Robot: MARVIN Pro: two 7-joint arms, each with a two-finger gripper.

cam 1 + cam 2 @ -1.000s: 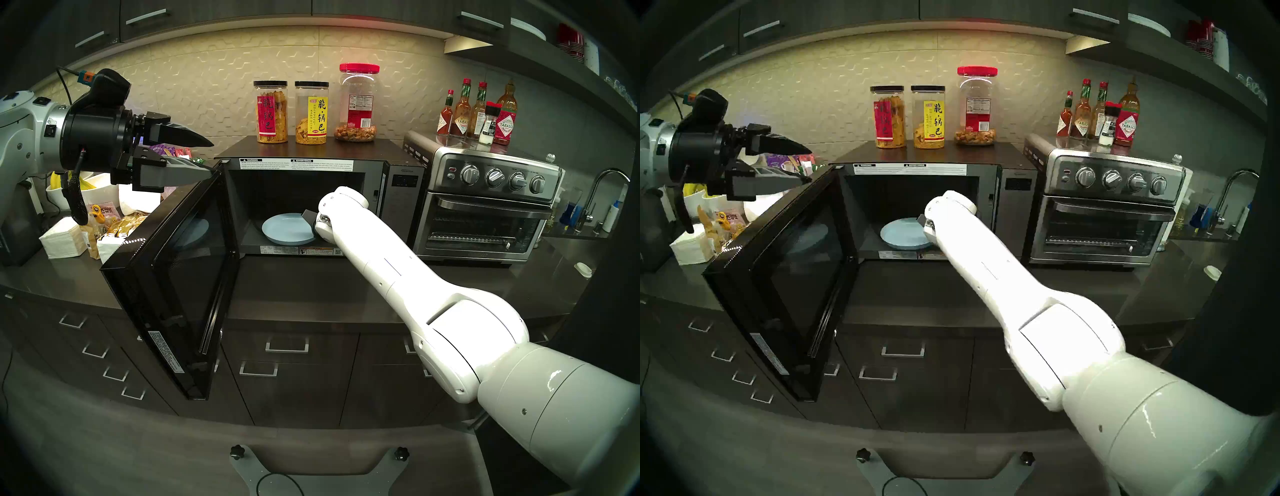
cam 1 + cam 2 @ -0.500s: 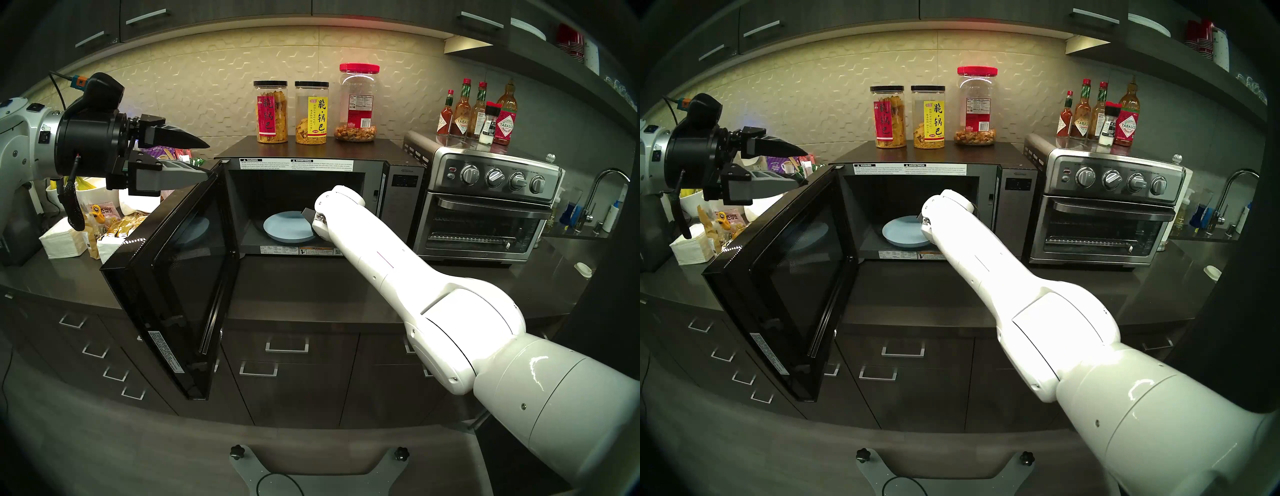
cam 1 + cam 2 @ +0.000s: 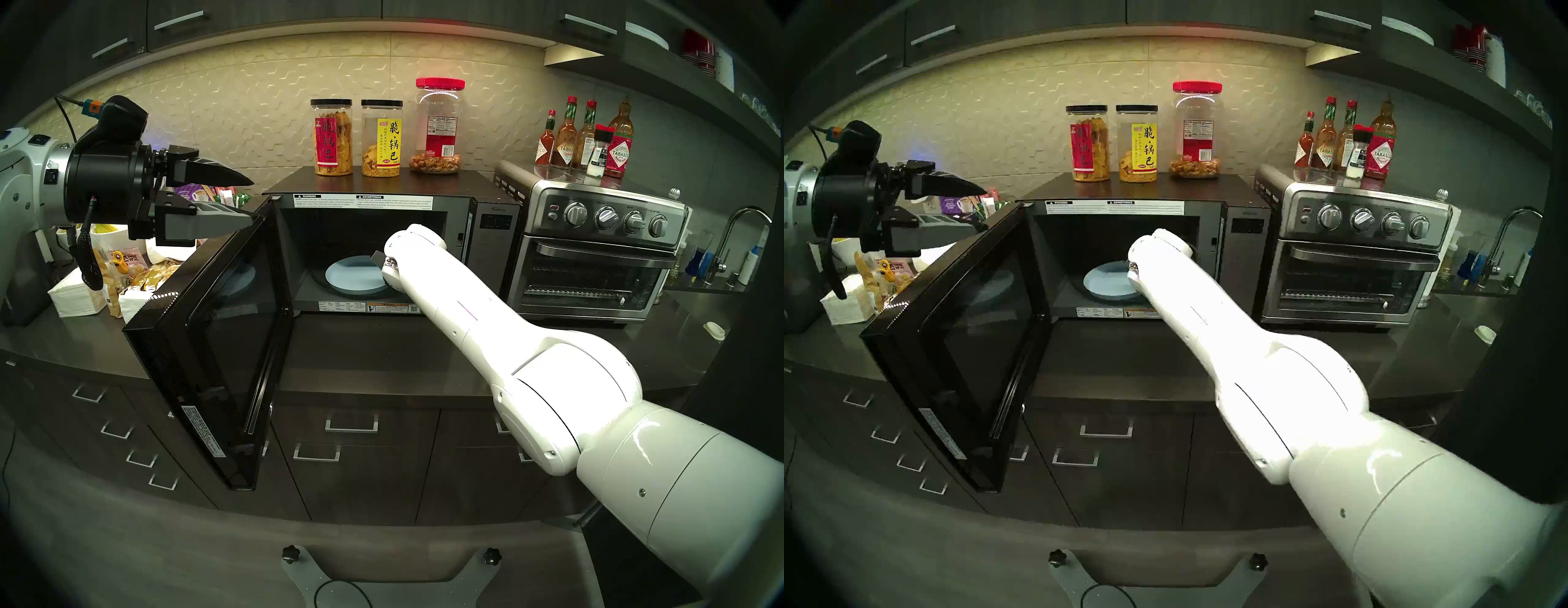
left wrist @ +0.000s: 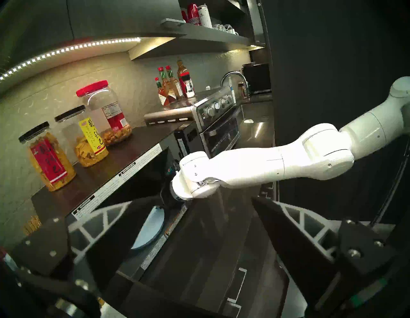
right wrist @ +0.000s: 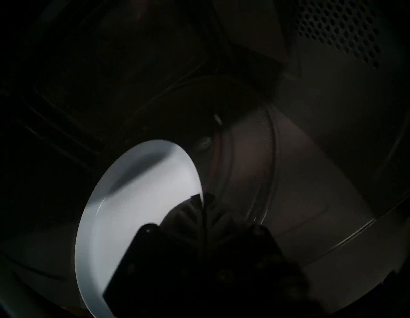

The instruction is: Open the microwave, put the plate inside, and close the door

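Inside microwave (image 3: pixel 496 237), right pincer (image 5: pixel 203 199) clamps plate (image 3: pixel 352 276) rim; left pincer (image 3: pixel 250 199) agape.

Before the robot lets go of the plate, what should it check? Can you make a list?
1. Black microwave glass door swung open: ok.
2. Pale blue round plate inside the cavity: ok.
3. Right gripper jaws pinching the plate's rim: ok.
4. Plate flat on the glass turntable: cannot tell, too dark.
5. Left gripper jaws open, beside the door's top edge: ok.
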